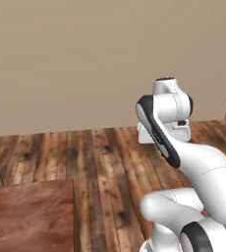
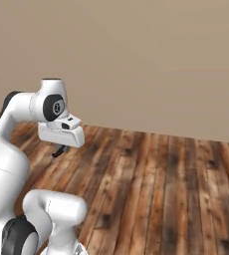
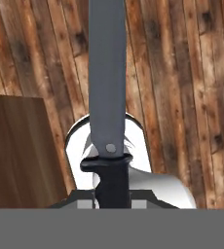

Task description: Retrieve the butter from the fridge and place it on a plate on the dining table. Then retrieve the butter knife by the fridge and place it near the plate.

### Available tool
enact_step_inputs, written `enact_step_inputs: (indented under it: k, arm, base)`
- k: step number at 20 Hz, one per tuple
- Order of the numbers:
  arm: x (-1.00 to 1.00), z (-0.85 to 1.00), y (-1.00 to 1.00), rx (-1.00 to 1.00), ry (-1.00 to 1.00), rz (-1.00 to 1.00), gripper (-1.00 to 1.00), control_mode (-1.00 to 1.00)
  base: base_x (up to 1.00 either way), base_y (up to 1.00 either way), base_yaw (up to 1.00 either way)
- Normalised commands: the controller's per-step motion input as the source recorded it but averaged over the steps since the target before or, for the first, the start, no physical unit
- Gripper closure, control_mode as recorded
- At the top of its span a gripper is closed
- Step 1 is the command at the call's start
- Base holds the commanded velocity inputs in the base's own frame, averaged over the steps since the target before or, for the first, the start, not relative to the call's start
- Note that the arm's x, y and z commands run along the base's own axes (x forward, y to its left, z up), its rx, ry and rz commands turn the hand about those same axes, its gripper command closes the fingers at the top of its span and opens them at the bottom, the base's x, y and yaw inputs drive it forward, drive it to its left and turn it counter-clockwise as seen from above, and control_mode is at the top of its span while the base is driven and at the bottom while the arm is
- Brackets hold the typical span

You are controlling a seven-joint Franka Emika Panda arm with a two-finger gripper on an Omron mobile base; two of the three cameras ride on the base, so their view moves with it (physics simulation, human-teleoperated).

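One thing is riding in the gripper: the butter knife, its dark handle pinched between the partly open jaws at the bottom of the hand view and its long grey blade running straight out ahead of the hand, over the plank floor. Seen from the right base view, the gripper is hanging under the white wrist block, pointing down toward the floor, with a dark bit showing beneath it. A corner of the dining table is lying near and to the left of the arm, its glossy reddish top bare where it shows; the plate and butter cannot be seen from here. Judging by this, the knife is being carried to the table. Trouble could be coming from the long blade: with only the handle held, it could be swinging or twisting in the jaws as the base drives, or catching the table edge as the arm reaches over. The arm is folded close above its base, elbow bent high and wrist tucked low, well clear of the beige wall behind.
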Motion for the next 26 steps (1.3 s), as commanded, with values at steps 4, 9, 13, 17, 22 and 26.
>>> enact_step_inputs:
  k: [4, 9, 13, 17, 22, 26]
  arm:
    - [0.0, 0.0, 0.0, 0.0, 0.0, 0.0, 1.0, 1.0]
    - [0.0, 0.0, 0.0, 0.0, 0.0, 0.0, 1.0, 1.0]
    - [0.0, 0.0, 0.0, 0.0, 0.0, 0.0, 1.0, 1.0]
    - [0.0, 0.0, 0.0, 0.0, 0.0, 0.0, 1.0, 1.0]
    - [0.0, 0.0, 0.0, 0.0, 0.0, 0.0, 1.0, 1.0]
    - [0.0, 0.0, 0.0, 0.0, 0.0, 0.0, 1.0, 1.0]
  base:
    - [1.0, -0.31, 0.19]
    - [1.0, -0.28, 0.25]
    - [1.0, -0.12, 0.49]
    - [1.0, -0.08, 0.57]
    - [0.92, -0.24, 0.76]
    - [0.73, -0.3, 0.81]
